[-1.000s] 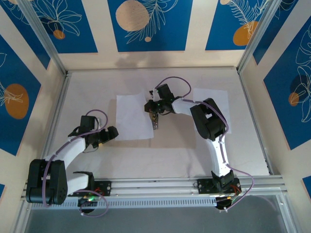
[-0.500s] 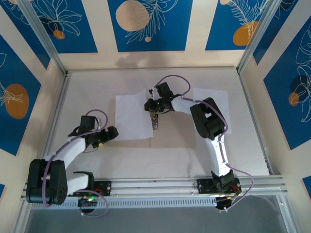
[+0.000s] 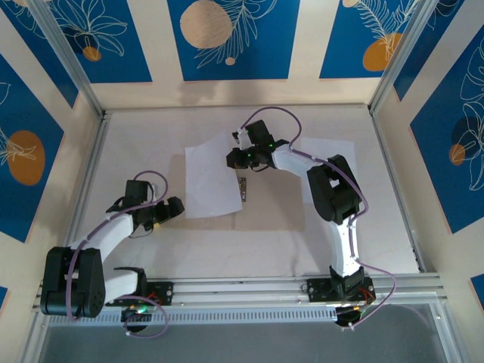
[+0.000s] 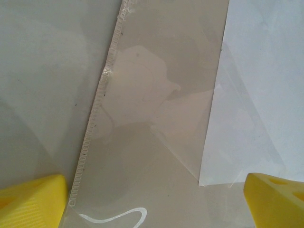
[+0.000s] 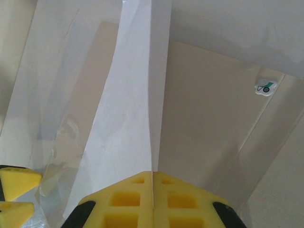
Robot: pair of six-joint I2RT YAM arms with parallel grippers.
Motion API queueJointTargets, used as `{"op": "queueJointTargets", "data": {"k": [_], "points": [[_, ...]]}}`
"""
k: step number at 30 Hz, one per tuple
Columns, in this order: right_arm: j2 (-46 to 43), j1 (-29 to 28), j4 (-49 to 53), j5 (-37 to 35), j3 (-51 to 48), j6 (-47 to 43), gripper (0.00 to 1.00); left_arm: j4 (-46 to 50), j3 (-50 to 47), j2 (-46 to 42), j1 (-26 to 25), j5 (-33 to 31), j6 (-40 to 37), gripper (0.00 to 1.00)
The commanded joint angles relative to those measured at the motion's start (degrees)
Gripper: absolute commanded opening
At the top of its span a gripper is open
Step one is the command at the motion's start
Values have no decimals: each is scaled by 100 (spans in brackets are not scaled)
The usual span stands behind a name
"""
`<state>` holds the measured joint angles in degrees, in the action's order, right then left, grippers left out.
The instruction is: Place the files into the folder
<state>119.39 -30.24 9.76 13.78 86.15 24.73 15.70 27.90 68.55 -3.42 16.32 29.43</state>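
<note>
Across the pale beige desk (image 3: 249,249), matte and smooth, things run as follows.

Folder (image 5: 209,118): flat tan panel toward the desk's middle, with plain card-like face, faint straight creases and a square corner. Cannot tell whether anything sits inside it.

Files: two thin white rectangular paper sheets.
- The mid-desk file (image 3: 212,181) lies slightly skewed. Its far right corner is pinched by the right hand (image 3: 236,156), whose fingers are pressed together on the paper's edge, so the sheet rises there in a soft ridge.
- The other file (image 3: 342,150) lies flat toward the desk's right edge, partly under the right arm.

Film (image 4: 156,95): glossy and see-through, with a crimped seam along one side, meeting the mid-desk file's corner. Cannot tell if it belongs to the folder.

Left hand (image 3: 177,206): spread wide and gripping nothing, just beside the mid-desk file's near left corner. Its fingertips are yellow.

Clip (image 3: 242,189): narrow metal strip just beside the mid-desk file's right edge.

Sticker (image 5: 263,87): tiny, white with green print, near the folder's corner.
</note>
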Motion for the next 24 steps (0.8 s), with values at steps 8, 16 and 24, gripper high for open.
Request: {"op": "queueJointTargets", "data": {"k": [8,16,24], "points": [[-379,0,-204,414,-328,-325,0,-15,31,51,97,82,-75,95],[-586,54,-308,658,-553,-507,0,-24,40,88,100,91,-78,95],[-623,140,-374,916,-737,-614,0,-24,36,105,96,107,-83,95]]}}
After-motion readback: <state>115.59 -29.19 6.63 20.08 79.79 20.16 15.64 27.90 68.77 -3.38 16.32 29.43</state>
